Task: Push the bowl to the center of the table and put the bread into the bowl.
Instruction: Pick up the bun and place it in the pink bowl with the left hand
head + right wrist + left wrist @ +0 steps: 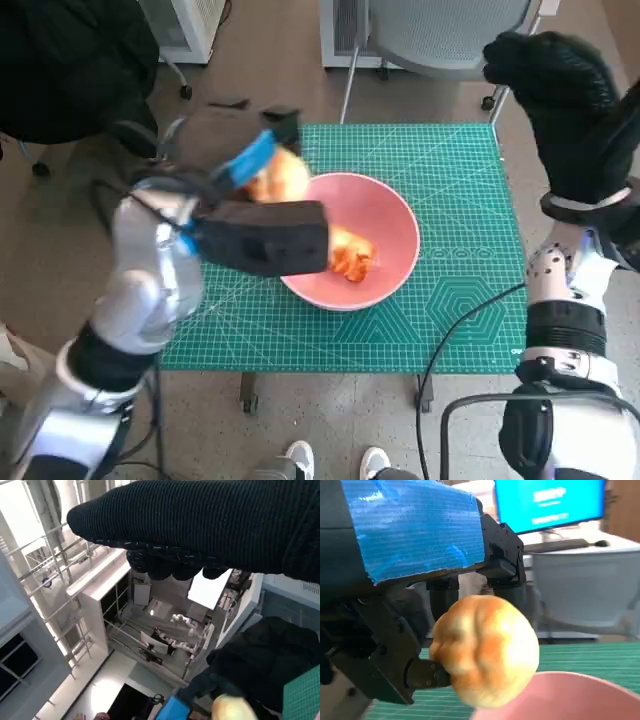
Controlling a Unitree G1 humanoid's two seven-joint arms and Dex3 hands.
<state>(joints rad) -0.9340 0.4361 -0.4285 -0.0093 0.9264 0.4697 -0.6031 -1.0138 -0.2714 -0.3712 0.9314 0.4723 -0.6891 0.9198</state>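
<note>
From the head view I see my left hand (235, 190) holding the bread (280, 178) at the pink bowl's (395, 235) far-left rim, the left wrist view shows fingers (427, 672) gripping bread (487, 657) just above that rim (570, 692), and the right wrist view shows my right hand (210, 527) raised away, apparently holding nothing.

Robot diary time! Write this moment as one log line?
left hand: holds bread above bowl rim | right hand: raised, holds nothing | bowl: on mat, orange food inside | bread: not yet in
</note>
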